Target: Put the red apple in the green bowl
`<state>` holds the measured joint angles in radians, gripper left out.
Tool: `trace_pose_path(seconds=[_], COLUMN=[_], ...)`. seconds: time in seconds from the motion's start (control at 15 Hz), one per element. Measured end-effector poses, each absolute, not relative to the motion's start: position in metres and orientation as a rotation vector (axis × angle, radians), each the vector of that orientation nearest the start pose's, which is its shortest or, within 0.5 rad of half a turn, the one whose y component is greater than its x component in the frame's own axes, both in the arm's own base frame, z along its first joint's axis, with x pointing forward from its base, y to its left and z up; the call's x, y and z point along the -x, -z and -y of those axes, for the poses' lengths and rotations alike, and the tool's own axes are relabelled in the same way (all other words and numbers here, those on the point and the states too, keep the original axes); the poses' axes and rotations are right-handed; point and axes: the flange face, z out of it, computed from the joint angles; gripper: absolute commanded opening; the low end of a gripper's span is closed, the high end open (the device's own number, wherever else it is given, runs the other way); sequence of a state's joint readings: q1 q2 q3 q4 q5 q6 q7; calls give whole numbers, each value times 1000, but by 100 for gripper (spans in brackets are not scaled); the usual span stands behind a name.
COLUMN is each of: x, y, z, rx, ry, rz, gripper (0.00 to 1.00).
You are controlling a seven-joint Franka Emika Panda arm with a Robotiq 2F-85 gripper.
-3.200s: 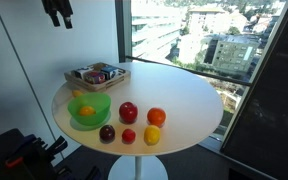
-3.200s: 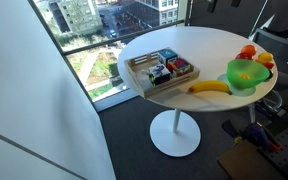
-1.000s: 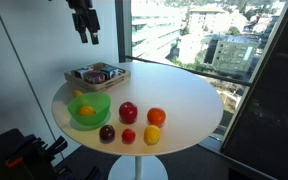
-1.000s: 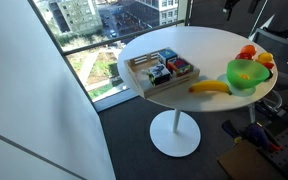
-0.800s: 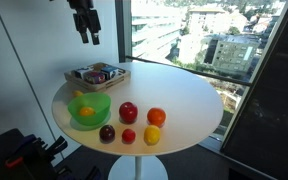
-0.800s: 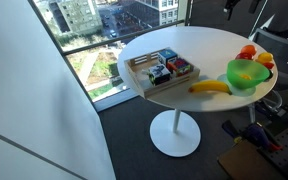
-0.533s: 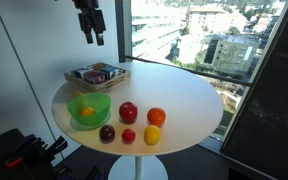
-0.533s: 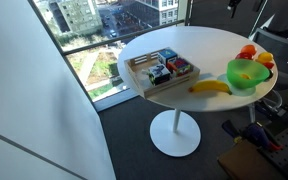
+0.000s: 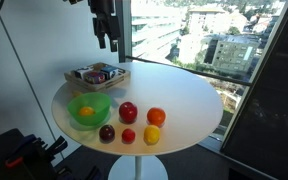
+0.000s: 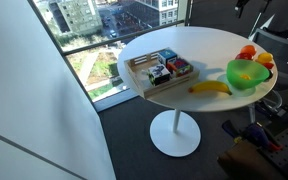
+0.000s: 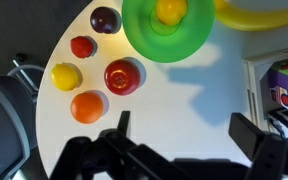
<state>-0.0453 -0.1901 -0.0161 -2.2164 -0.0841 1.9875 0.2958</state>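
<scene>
**Q:** What is carried by the bench point(image 9: 184, 95)?

**A:** In an exterior view, the green bowl point(image 9: 88, 123) is set at the left edge. A wooden tray point(image 9: 96, 75) of cubes is placed beyond it, at the far left. In the wrist view, one small yellow-orange fruit point(image 11: 169, 10) is seen inside the bowl.

**Q:** How is the end effector point(image 9: 107, 43) positioned?

**A:** It is held high above the left part of the bench, well clear of everything. In the wrist view its fingers are spread wide, and nothing is gripped between them.

**Q:** Where is the red apple point(image 9: 128, 112) located?

**A:** It is resting on the bench just right of the bowl and apart from it. An orange fruit point(image 9: 156, 117) is placed to its right.

**Q:** What progress is recorded?

**A:** No step is judged complete, since the apple is not yet grasped. Descent, grasp, lift, transfer to the bowl and release remain to be performed.
</scene>
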Motion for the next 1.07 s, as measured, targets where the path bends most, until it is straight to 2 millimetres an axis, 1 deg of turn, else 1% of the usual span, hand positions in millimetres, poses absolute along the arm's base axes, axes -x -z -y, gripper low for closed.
trace_pose_path(seconds=[0.27,0.53,0.8,1.07], x=[-494,-502,-507,-507], y=[-435,-412,-392,-370], z=[56,71,83,92], rx=[3168,3164,3170,3180], ry=[-100,-123,-117,-58], rz=[-551,-562,-510,-429], gripper=[100,100,100,100])
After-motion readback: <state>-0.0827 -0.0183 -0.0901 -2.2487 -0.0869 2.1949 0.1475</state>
